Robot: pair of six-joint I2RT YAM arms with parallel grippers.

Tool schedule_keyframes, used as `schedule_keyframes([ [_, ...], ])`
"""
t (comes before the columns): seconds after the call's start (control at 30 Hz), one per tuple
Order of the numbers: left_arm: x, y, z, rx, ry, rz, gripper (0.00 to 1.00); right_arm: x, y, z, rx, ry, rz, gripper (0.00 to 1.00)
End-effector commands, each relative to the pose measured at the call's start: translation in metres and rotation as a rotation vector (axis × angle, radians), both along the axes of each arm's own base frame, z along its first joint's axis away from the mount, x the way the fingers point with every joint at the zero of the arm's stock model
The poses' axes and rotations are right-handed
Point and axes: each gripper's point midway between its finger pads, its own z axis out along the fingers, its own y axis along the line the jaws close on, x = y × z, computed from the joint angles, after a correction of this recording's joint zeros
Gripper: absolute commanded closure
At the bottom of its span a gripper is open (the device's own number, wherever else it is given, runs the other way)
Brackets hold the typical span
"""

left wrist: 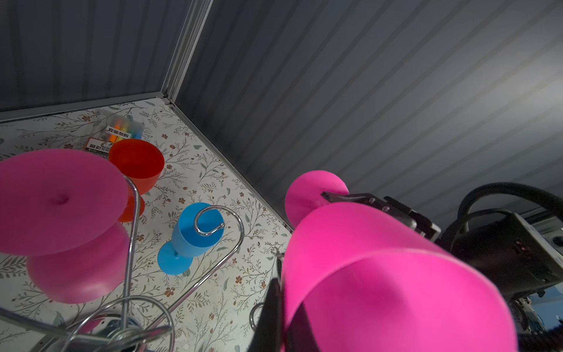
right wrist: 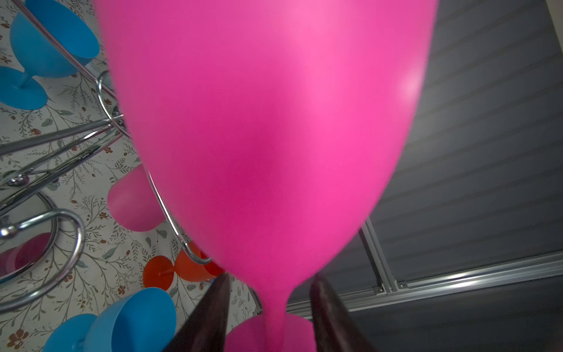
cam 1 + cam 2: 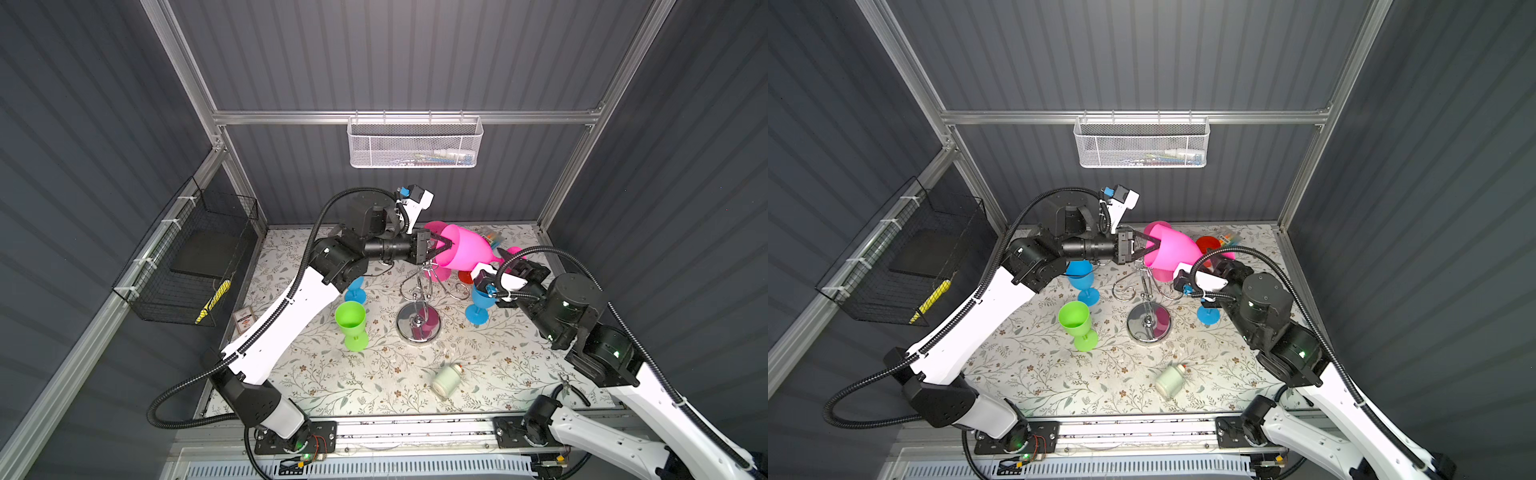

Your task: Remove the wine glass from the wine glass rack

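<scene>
The pink wine glass (image 3: 465, 249) (image 3: 1173, 249) lies on its side in the air above the arms of the chrome wine glass rack (image 3: 417, 322) (image 3: 1148, 322). My left gripper (image 3: 446, 245) (image 1: 285, 311) is shut on its rim, with one finger inside the bowl (image 1: 380, 274) and one outside. My right gripper (image 2: 271, 314) is open. Its fingers (image 2: 213, 311) stand on either side of the stem (image 2: 274, 314) with gaps showing, just above the foot. In both top views the right gripper's tips are largely hidden. A second pink glass (image 1: 58, 201) (image 2: 134, 204) hangs upside down on the rack.
On the flowered table stand a green glass (image 3: 351, 324), two blue glasses (image 3: 355, 291) (image 3: 480, 305) and a red glass (image 3: 1208, 245). A white bottle (image 3: 446, 380) lies near the front. A marker pack (image 1: 122, 134) lies at the back corner, and pliers (image 3: 573, 388) at the right edge.
</scene>
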Motion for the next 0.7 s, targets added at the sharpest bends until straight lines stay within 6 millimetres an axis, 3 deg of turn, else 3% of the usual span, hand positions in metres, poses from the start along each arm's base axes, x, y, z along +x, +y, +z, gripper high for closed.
schedule_keyframes([
  [0.0,-0.007,0.014,0.039,-0.100,-0.091,0.039,1.00,-0.003,-0.006,0.012,0.043,-0.041,-0.020,0.05],
  [0.03,-0.007,0.017,0.043,-0.111,-0.108,0.052,1.00,-0.004,-0.007,0.014,0.055,-0.046,-0.024,0.01],
  [0.27,-0.003,0.046,0.073,-0.125,-0.257,0.199,1.00,-0.017,-0.016,0.037,0.187,-0.093,-0.009,0.01],
  [0.53,0.000,0.125,0.115,-0.063,-0.501,0.541,1.00,-0.029,-0.027,0.049,0.294,-0.105,-0.004,0.01],
  [0.67,-0.004,0.175,0.125,0.024,-0.591,0.728,1.00,-0.032,-0.031,0.052,0.330,-0.106,-0.006,0.01],
])
